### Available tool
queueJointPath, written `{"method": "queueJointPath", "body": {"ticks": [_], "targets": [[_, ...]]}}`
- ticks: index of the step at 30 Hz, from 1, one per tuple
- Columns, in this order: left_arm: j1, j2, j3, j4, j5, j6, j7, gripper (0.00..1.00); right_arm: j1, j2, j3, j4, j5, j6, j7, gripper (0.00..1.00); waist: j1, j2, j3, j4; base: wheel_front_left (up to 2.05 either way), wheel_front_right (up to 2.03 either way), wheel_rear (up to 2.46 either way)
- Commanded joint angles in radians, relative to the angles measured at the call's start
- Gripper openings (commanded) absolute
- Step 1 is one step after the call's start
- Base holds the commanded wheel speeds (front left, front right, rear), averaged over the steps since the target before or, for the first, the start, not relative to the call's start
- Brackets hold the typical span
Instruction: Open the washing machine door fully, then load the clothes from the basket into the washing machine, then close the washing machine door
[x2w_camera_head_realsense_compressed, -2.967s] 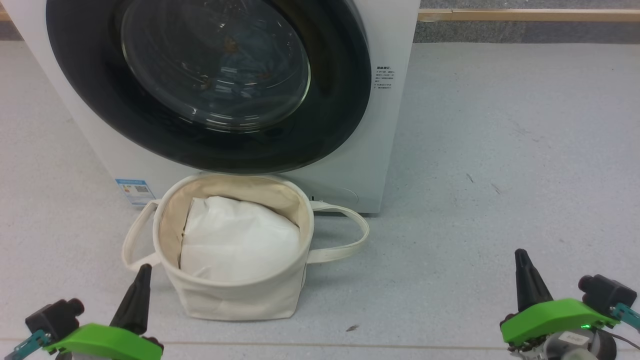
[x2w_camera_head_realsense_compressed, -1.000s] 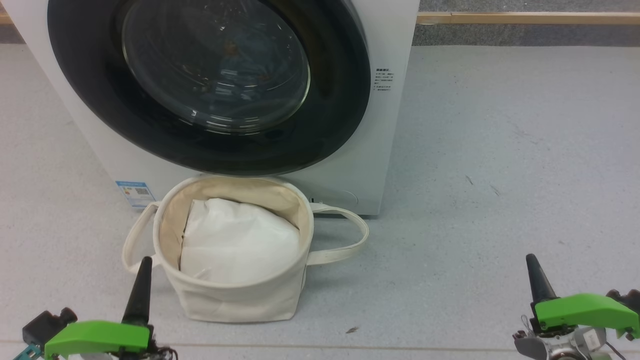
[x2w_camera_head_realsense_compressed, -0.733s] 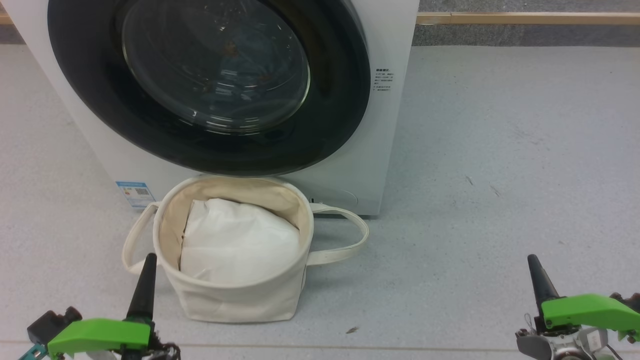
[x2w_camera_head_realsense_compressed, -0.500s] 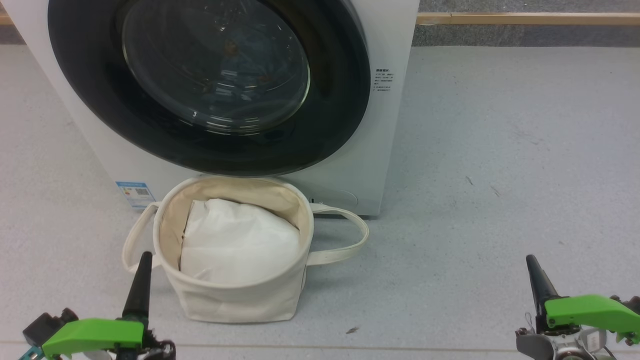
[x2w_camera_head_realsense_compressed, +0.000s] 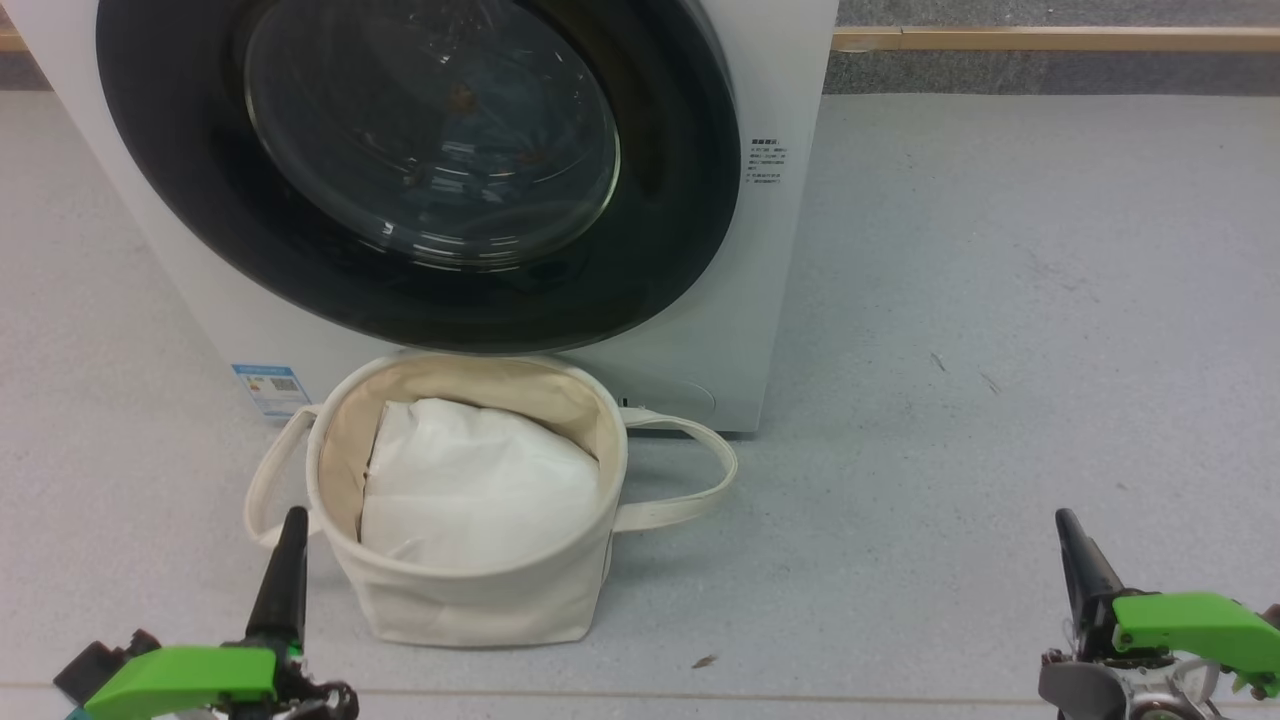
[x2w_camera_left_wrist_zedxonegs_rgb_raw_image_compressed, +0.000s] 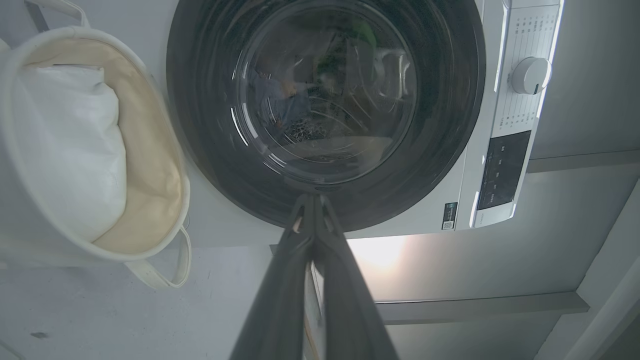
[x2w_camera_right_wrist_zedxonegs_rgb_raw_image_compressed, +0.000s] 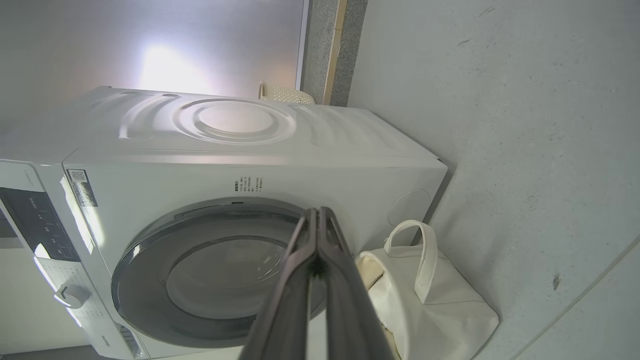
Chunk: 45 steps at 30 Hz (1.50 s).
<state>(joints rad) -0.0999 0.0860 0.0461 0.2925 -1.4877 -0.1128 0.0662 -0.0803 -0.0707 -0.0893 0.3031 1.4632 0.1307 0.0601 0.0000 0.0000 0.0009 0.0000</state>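
- The door was seen shut on the washing machine.
- The basket was set on the floor before it, white cloth inside.
- The left tool and right tool were held closed, empty.

Soft even light falls on the washing machine in the head view, a faint shadow at its foot. Both wrist views are dimmer, with white glare on the wall beside it and bowed edges.
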Motion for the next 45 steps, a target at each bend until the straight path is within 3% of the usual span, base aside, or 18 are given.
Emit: {"method": "queueJointPath", "body": {"ticks": [1, 15, 45], "targets": [[-0.023, -0.002, 0.036, -0.042, -0.019, 0.004, 0.009, 0.00, -0.041, 0.002, 0.008, -0.041, 0.024, 0.000, 0.009, 0.00, 0.0000, 0.0000, 0.000, 0.000, 0.00, 0.00, 0.00], [-0.012, -0.036, 0.070, -0.068, -0.120, 0.006, 0.047, 0.00, -0.040, 0.017, -0.022, -0.049, 0.148, 0.000, 0.050, 0.00, 0.0000, 0.0000, -0.002, 0.000, 0.00, 0.00, 0.00], [-0.012, -0.036, 0.070, -0.068, -0.120, 0.006, 0.047, 0.00, -0.040, 0.017, -0.022, -0.049, 0.148, 0.000, 0.051, 0.00, 0.0000, 0.0000, -0.002, 0.000, 0.00, 0.00, 0.00]]}}
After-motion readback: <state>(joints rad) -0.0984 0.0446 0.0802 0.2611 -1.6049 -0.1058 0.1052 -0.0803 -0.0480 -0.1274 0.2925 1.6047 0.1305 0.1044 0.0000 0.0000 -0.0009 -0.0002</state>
